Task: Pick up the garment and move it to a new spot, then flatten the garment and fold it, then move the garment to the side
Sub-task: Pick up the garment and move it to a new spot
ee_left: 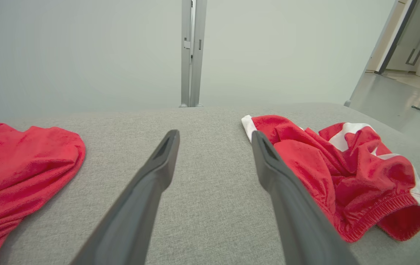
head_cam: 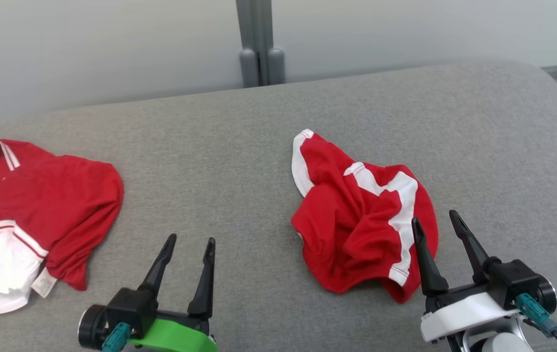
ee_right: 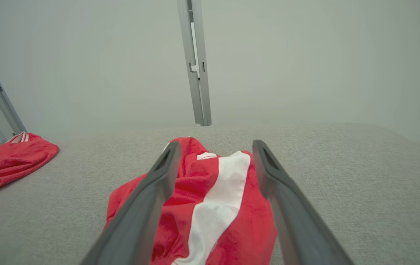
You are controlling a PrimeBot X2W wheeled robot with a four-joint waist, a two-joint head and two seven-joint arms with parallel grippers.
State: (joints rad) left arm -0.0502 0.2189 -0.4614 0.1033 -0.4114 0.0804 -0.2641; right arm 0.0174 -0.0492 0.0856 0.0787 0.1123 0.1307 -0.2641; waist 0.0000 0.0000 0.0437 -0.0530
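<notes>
The garment (head_cam: 362, 220), a pair of red shorts with a broad white stripe (head_cam: 400, 205), lies bunched in a heap on the grey cloth-covered desk (head_cam: 239, 161), a little right of the middle. It is far from flat: folds are piled on one another, one leg points toward the far edge, and in the left wrist view the gathered elastic edge (ee_left: 368, 217) curls open toward the near side.

The right gripper (head_cam: 434, 217) hangs at the near right edge of the heap with its fingers spread wide and holding nothing. In its own wrist view the white stripe runs up between the two fingers, though I cannot tell whether the tips touch the cloth. The left gripper (head_cam: 192, 239) is over bare desk, well to the left of the shorts, its fingers also spread and empty.

A second piece, a red and white shirt (head_cam: 49, 195), lies crumpled at the far left of the desk, well apart from the shorts.

As I judge it, flattening has not begun. With nothing gripped, the step in hand is taking hold of the shorts. The next move calls for the left fingers to come down on a raised fold or the hem and close. The right gripper should then take the opposite edge, so that the cloth can be pulled taut between both.
</notes>
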